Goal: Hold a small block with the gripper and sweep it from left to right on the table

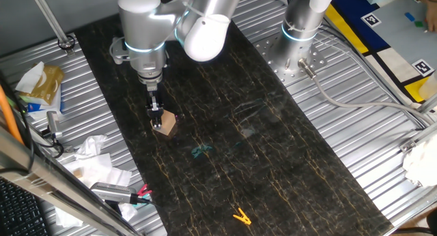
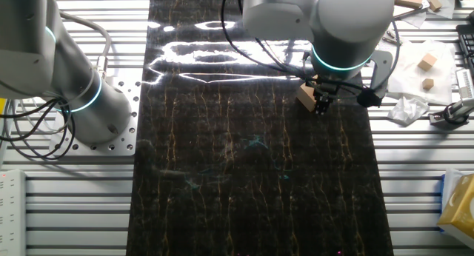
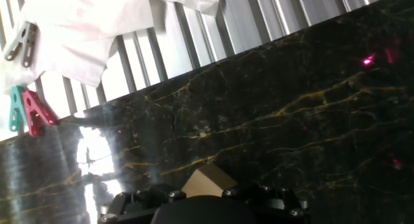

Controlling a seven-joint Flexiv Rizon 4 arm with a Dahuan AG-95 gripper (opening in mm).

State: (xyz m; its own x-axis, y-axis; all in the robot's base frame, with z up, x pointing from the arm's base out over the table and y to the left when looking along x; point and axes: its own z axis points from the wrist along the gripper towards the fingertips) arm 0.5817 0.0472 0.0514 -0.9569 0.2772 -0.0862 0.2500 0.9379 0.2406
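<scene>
- Small block [image 1: 166,125], a light tan wooden cube with plain faces, sits on the table near its one long edge, tilted so that a corner points outward; in the other fixed view it [image 2: 306,97] shows just beside the fingers, and in the hand view its pale top [image 3: 208,180] peeks out above the black hand body.
- Small black two-finger gripper [image 1: 156,112] comes straight down onto the cube, its fingers open just above the cube, not gripping it; in the other fixed view the fingers [image 2: 323,106] stand at the cube's edge.
- Silver-grey arm [image 1: 143,31] with a glowing blue ring rises above the gripper and bends away toward the top of the picture.
- Long black table [image 1: 273,147] with thin gold marble-like veins runs slantwise across one fixed view; a faint teal smudge [image 1: 201,151] marks it a little beyond the cube.
- Tiny yellow clip [image 1: 241,216] lies on the black surface near its close end, well apart from the cube.
- Ribbed silver metal sheets [image 1: 369,161] flank the black surface on both sides.
- Second silver arm's base [image 1: 300,38], with its own blue ring, stands bolted to the metal sheet across the table from the cube.
- Crumpled white paper [image 1: 92,157] lies on the metal sheet on the cube's side.
- Red and teal clothes pegs [image 3: 26,111] lie on the ribbed sheet in the hand view, near a white cloth [image 3: 84,30].
- Two more tan wooden cubes [image 2: 427,62] rest on white paper in the other fixed view.
</scene>
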